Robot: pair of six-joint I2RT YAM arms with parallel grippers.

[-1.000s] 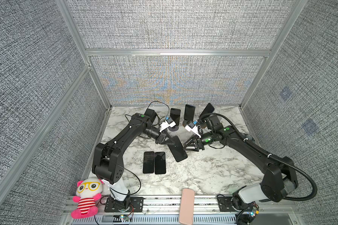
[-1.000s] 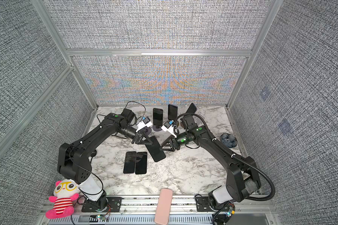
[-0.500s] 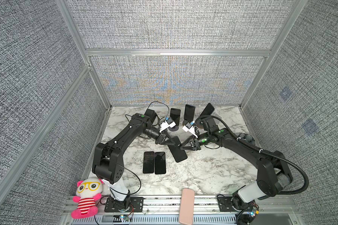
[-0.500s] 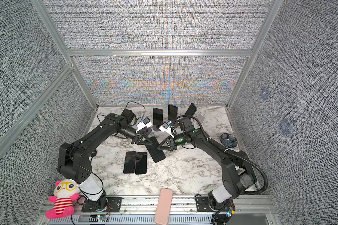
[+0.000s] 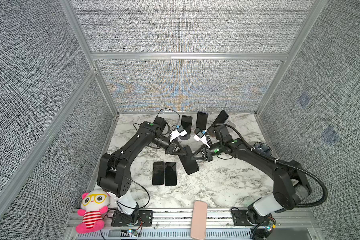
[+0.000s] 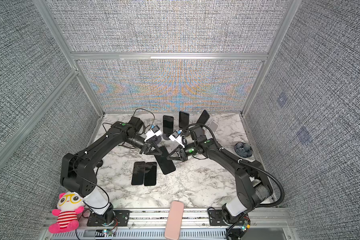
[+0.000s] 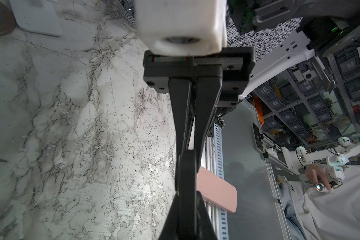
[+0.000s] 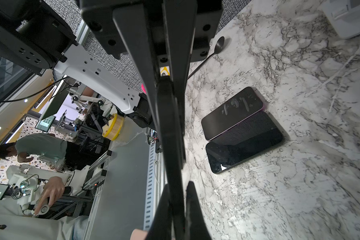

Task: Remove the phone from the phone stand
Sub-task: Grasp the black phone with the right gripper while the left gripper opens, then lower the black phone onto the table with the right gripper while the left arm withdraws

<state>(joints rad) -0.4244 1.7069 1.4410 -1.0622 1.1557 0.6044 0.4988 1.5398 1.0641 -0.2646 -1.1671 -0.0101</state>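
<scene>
Left pincer [image 5: 183, 153] & right pincer [image 5: 193, 158] are both clamped on opposite edges of black phone [image 5: 192, 167], held tilted over worktop [image 5: 216, 182]. Phone is stiff, thin, prob. light; glass is slippery & fragile, so edges are best for the hold.

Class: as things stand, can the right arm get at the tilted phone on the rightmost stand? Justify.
Probably not yet. The right gripper is shut on the dark phone that the left gripper also pinches. The tilted phone stands close behind that arm, so after letting go it should be reachable.
</scene>
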